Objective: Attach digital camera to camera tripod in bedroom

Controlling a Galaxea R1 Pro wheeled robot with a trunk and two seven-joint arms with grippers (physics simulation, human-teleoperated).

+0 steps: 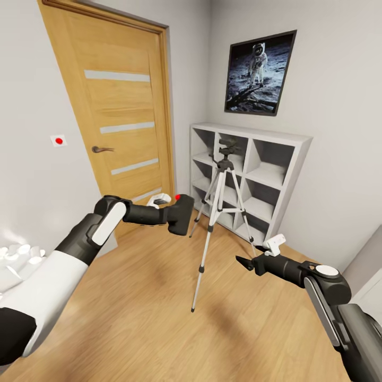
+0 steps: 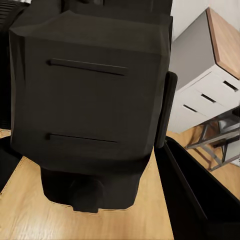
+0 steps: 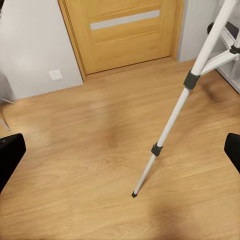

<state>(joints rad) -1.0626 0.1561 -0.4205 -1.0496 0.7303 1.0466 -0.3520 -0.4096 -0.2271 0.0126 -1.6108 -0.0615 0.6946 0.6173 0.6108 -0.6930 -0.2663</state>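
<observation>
- Head view: the left gripper [image 1: 171, 216] is clamped on the digital camera [image 1: 180, 213], held in mid-air to the robot's left of the camera tripod [image 1: 218, 204] and below its pan head [image 1: 228, 147]. The red dot sits at the camera's upper corner. The tripod stands on the wood floor [image 1: 138, 297] in front of the white cubby shelving [image 1: 276, 159], one leg reaching toward the robot. The right gripper [image 1: 248, 262] hangs low, near the tripod's right side; it looks empty, jaws a little apart, though the angle is poor.
- Left wrist view: the camera [image 2: 90, 100] shows as a black box close to the lens, a dark finger [image 2: 167, 110] along one side. Grip appears firm. A white drawer unit [image 2: 205, 85] shows behind.
- Right wrist view: fingertips [image 3: 10, 155] sit at both frame edges, well apart, nothing between. The near tripod leg [image 3: 172, 120] slants across; door [image 3: 125, 30] behind.
- Step in hand, by judgement: carry the camera up and across to the pan head. Recommended: raise first, then translate, so the body clears the legs; keep the camera base level and facing down; approach the head from above; keep the right arm clear of the legs to avoid tipping.
</observation>
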